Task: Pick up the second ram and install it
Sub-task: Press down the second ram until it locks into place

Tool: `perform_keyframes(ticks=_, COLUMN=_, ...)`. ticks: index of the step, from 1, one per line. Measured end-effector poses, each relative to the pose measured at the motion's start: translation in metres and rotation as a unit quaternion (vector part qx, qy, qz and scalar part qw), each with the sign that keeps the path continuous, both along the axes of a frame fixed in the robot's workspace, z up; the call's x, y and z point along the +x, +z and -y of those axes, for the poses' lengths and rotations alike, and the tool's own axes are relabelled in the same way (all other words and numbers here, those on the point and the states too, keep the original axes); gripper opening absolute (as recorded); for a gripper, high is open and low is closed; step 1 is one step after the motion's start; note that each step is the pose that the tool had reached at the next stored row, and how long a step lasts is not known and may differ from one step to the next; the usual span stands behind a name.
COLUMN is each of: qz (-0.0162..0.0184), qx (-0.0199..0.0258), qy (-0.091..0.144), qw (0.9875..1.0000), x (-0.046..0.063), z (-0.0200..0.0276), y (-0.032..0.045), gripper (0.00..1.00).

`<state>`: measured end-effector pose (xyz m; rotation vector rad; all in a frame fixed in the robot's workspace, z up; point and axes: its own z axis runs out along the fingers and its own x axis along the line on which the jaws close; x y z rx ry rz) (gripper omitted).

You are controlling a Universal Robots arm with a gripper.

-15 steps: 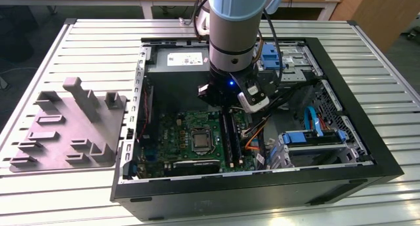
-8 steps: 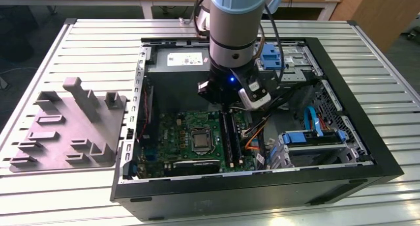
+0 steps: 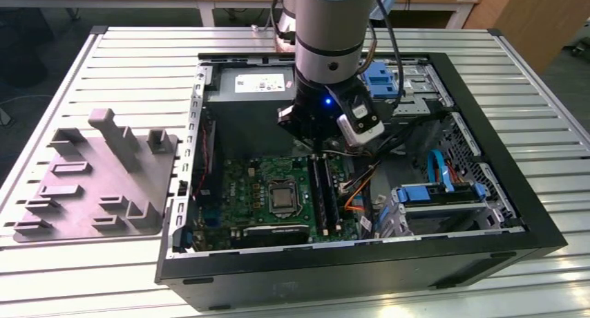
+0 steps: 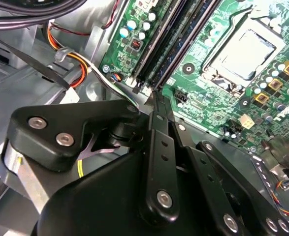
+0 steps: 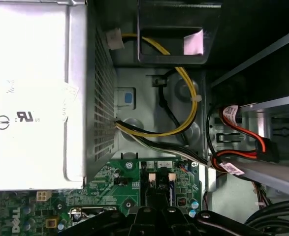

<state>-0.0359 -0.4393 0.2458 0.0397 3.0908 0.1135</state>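
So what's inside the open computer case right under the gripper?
Under the gripper lies the green motherboard, with its square processor socket and long black memory slots. Whether a second ram is seated there cannot be told; the arm covers the slots' upper ends.

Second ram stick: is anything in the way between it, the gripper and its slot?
Nothing visible is. In the second wrist view the gripper sits right at the end of the black slot rails, and no cable crosses them. The orange and black cables lie off to one side. I cannot tell the second ram apart from the rails here.
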Motion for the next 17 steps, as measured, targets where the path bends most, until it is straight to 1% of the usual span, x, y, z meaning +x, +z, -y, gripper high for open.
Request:
perform_keyframes(ticks=2, qz=0.0, qx=-0.0001, qy=0.0, qw=1.0, x=0.0, z=0.0002, y=0.0001, gripper=0.1)
perform_keyframes(ticks=3, qz=-0.0001, qx=-0.0001, qy=0.0, qw=1.0, x=0.0, z=0.0012, y=0.0002, gripper=0.1)
perform_keyframes(ticks=5, qz=-0.0001, qx=-0.0002, qy=0.0, qw=1.0, x=0.0, z=0.0056, y=0.0002, gripper=0.1)
perform_keyframes(ticks=13, qz=-0.0001, qx=-0.0001, qy=0.0, qw=1.0, x=-0.001, z=0.0302, y=0.0001, gripper=0.1)
perform_keyframes(ticks=17, qz=0.0, qx=-0.0001, qy=0.0, qw=1.0, x=-0.002, z=0.0444, y=0.0001, gripper=0.1)
